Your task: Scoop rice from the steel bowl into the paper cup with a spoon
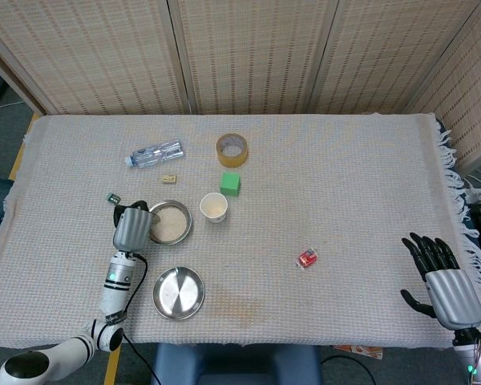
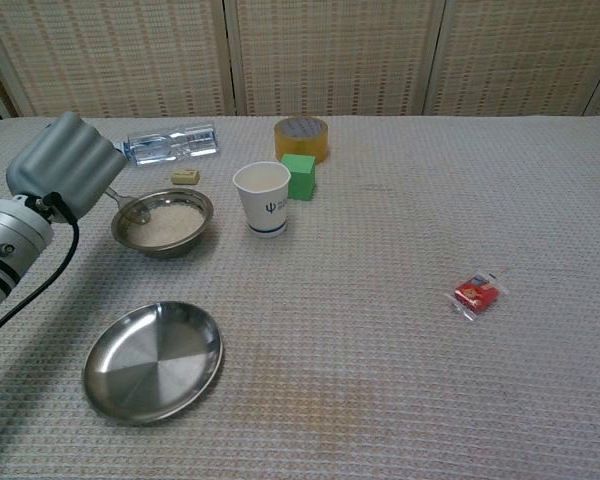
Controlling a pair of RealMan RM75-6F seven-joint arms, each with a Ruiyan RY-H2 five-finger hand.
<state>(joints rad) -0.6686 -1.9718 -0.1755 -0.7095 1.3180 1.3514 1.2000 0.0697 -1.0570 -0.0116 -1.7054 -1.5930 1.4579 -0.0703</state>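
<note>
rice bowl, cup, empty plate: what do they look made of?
Bowl: looks like polished steel, with a grey rim that reflects light.
Paper cup: apparently matte white paper, with a rolled rim and a blue printed logo.
Empty plate: probably stainless steel, with a mirror-like sheen and radial reflections.

A rough, matt beige woven cloth (image 2: 400, 380) covers the tabletop. The round steel bowl (image 2: 163, 223) and the flat steel plate (image 2: 153, 360) at its 6 o'clock look polished; the white paper cup (image 2: 262, 198) is matt.
</note>
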